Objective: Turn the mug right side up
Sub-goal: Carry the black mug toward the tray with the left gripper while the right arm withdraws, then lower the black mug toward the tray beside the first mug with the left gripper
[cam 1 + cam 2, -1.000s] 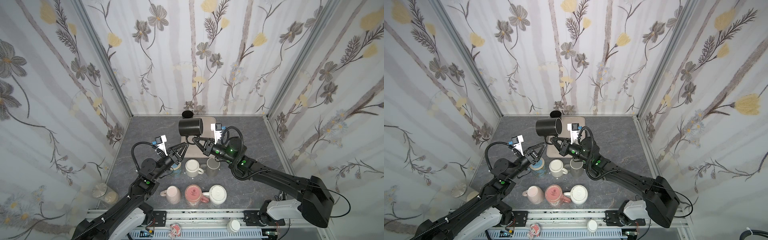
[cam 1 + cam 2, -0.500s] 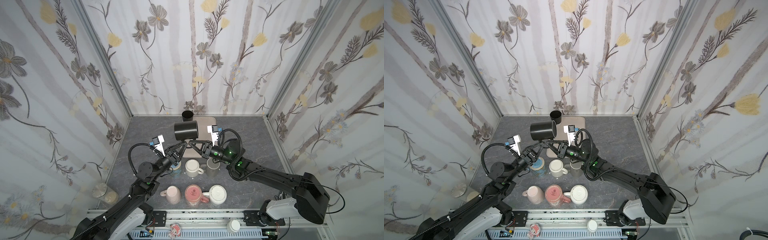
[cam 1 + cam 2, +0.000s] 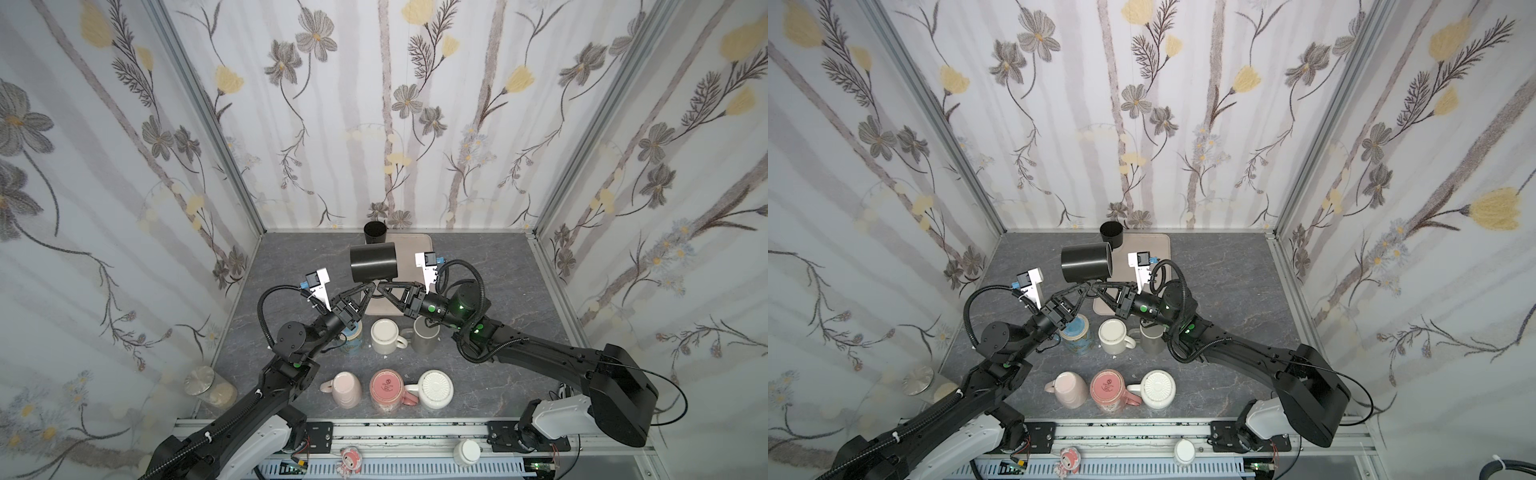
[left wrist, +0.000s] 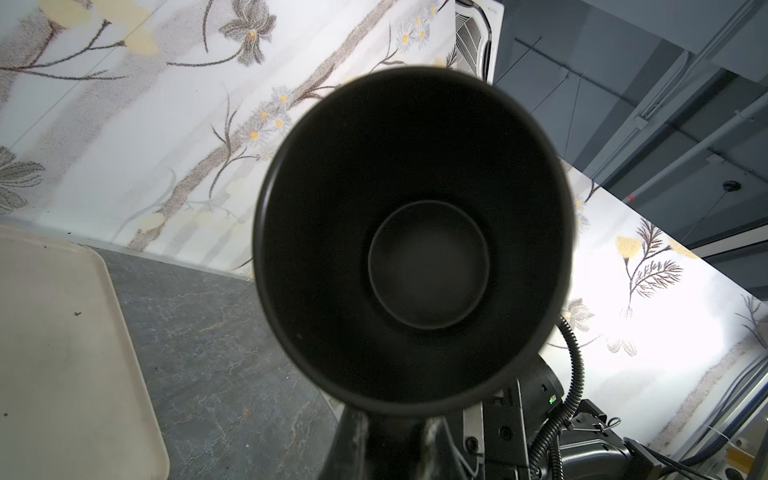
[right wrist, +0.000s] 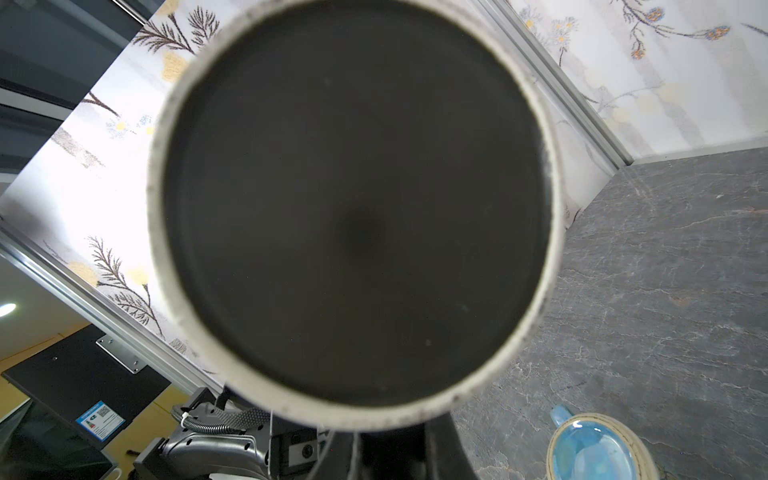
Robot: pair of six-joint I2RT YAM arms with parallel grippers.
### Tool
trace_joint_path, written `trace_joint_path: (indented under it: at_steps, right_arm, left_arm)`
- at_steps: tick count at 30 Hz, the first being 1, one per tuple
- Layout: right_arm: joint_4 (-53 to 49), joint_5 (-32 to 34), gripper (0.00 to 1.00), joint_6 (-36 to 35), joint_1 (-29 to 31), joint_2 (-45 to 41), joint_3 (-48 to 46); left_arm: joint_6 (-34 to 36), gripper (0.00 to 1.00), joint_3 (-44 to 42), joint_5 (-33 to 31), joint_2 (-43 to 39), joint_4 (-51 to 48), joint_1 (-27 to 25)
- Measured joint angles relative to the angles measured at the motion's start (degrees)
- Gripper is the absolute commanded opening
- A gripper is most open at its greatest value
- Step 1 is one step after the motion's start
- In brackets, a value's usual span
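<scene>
Top views, left end effector (image 3: 371,286) and right end effector (image 3: 382,286) clenched on sideways mug (image 3: 372,262)

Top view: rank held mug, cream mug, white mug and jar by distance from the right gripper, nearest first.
1. held mug: gripped at the tips of the right gripper, raised, lying sideways.
2. cream mug: upside down, middle row, just in front of the gripper.
3. white mug: upside down, right end of the front row.
4. jar: front left corner, by the wall.
</scene>
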Motion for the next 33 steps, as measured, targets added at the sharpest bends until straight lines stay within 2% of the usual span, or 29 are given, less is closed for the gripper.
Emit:
trace_joint_path:
  at_steps: [3,10,15,21,26,33]
  right_arm:
    - [-2.4,2.1,0.32,-1.9,-0.2,-2.5,-1.3]
    - [-10.2,9.1,0.35,-6.1,-2.7,-10.5,-6.6]
    - [-17.0,14.0,0.36,-7.7,-6.4,-16.3,-10.7]
    - [-21.7,15.9,0.36,-8.2,-9.1,-20.2,-13.4]
    - [-23.4,16.5,0.36,-8.2,-10.8,-21.6,-14.4]
    - [-24.9,16.2,0.36,-8.2,-12.8,-23.0,-15.3]
  left_arm:
    - [2.5,0.00,3.6,0.1,0.2,-6.7,-0.1]
    - [10.8,0.00,15.0,-6.5,4.9,-28.0,0.0]
    - [19.1,0.00,28.5,-14.0,16.2,-46.3,0.0]
    - [27.6,0.00,38.7,-24.8,30.4,-61.6,-0.6]
    - [33.7,0.00,42.4,-30.0,38.2,-65.0,-0.8]
    - [40.7,0.00,47.2,-33.3,48.2,-64.9,-0.8]
